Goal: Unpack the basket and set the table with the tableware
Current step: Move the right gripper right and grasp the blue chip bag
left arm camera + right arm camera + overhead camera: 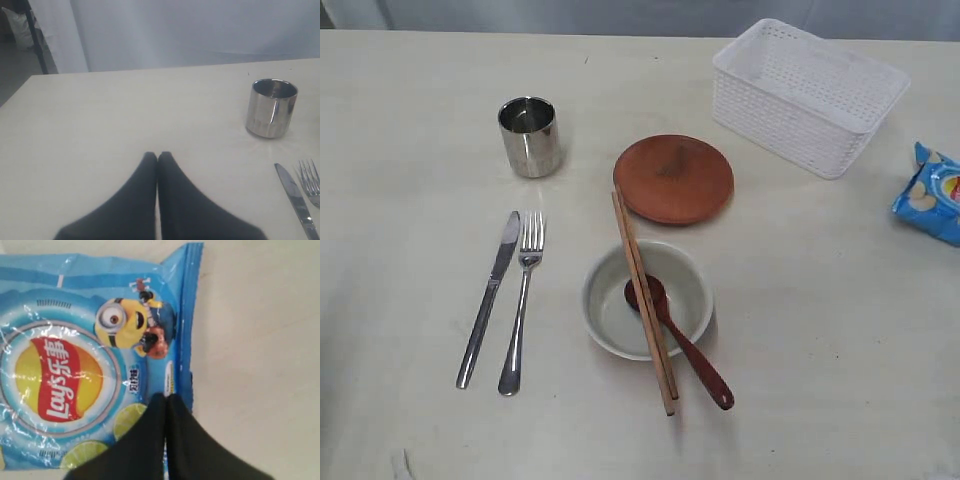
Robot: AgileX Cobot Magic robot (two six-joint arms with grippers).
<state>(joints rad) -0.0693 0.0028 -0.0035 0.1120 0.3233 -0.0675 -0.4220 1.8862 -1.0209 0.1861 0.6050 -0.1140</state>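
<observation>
Seven tableware items are shown set out on the table (pixel 410 90), all outside the basket (pixel 770 115), which stands far right w/ nothing seen in it. Cup (pixel 529 136), knife (pixel 490 298) & fork (pixel 523 300) lie left, the latter two parallel. Plate (pixel 673 178) is centre, w/ bowl (pixel 605 305) in front of it; chopsticks (pixel 642 298) are laid across the bowl and the spoon (pixel 680 345) head rests inside.

L gripper (pixel 158 155): fingers pressed together, nothing held, over bare table; cup and knife/fork tips are near, off to one side.

R gripper (pixel 165 397): fingers together, nothing held, over the chip bag (pixel 930 195) close to one sealed edge; contact cannot be told.

Judged: setting is essentially complete; the R arm is the nearer to the basket.

Hidden: both grippers are absent from ext. view; part of the basket floor is masked by its near wall; the bag is cut off at the frame edge.
</observation>
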